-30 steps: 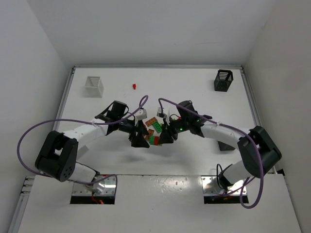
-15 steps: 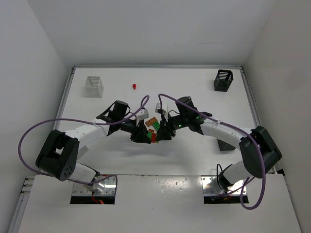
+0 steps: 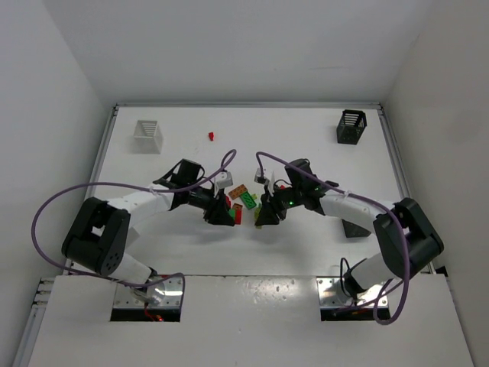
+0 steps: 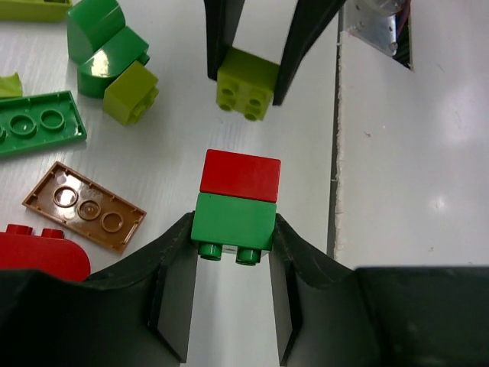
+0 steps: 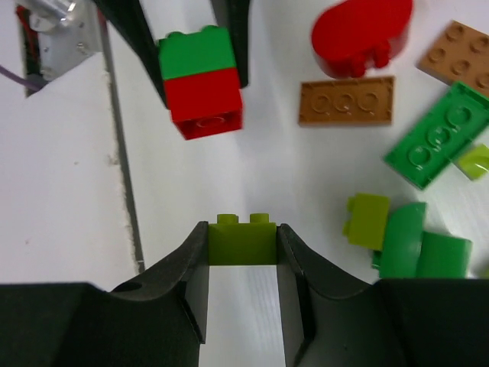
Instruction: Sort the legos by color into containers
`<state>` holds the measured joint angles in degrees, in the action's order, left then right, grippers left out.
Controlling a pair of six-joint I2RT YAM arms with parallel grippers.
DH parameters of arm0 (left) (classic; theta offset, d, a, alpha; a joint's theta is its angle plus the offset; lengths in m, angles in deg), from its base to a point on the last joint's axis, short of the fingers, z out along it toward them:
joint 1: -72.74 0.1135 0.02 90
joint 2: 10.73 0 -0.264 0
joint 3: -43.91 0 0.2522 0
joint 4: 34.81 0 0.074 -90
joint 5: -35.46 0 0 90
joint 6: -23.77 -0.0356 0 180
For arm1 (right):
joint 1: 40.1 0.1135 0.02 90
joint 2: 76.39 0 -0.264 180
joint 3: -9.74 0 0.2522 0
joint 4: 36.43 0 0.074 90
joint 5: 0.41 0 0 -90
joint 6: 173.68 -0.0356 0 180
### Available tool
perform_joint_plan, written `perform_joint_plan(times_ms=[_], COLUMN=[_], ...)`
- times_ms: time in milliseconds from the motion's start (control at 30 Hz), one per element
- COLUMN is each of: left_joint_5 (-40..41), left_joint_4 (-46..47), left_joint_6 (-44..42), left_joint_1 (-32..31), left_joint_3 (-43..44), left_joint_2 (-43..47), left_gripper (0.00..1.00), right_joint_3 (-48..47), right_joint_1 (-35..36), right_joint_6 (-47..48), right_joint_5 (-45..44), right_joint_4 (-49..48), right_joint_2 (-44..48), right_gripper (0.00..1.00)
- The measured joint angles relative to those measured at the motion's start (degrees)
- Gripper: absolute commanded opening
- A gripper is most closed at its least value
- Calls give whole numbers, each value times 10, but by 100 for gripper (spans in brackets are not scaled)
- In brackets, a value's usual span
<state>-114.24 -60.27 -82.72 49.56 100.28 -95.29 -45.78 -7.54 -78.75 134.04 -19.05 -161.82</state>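
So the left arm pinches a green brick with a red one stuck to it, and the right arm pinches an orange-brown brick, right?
Not quite. The right jaws pinch a yellow-green brick, not an orange-brown one, as the right wrist view shows. The left jaws do pinch the green brick with the red brick stuck to it.

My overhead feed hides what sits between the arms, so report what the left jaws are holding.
Observer: The left jaws clamp a small green plastic brick by its sides.
Operator: Say whether it is alone.
Observer: It is not. A red plastic brick is joined to its far end, beyond the jaws.
Operator: Now the right jaws.
Observer: They are shut on a single yellow-green plastic brick, which faces the stacked pair with a gap between them.
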Motion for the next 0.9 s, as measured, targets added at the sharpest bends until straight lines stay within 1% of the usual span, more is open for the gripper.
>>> perform_joint_plan(times_ms=[33,67,133,167,200,300,533,700,900], left_joint_5=[4,7,14,18,19,19,-7,-27,-47], left_joint_4=[-1,-3,-6,-7,-6,-6,-6,-6,-7], left_joint_6=[0,1,3,6,7,16,21,22,22], left_joint_1=[0,0,0,0,0,0,0,0,0], left_joint_3=[2,4,13,17,22,32,34,34,34], left_joint_2=[-5,-11,-25,-31,-36,-47,-47,-47,-41], left_gripper=[0,0,0,0,0,0,0,0,0], right_joint_3=[1,1,-5,-12,-19,-38,-88,-95,-106], right_joint_1=[-6,-10,-15,-17,-17,-21,-20,-14,-9], right_joint_6=[0,0,-3,-5,-7,-15,-13,-19,-24], right_joint_5=[-5,-9,-16,-20,-24,-23,46,102,132], right_joint_4=[0,-3,-5,-6,-7,-7,-6,-9,-10], right_joint_2=[-3,-8,-23,-35,-45,-64,-65,-65,-75], right_gripper=[0,4,27,42,46,51,55,55,61])
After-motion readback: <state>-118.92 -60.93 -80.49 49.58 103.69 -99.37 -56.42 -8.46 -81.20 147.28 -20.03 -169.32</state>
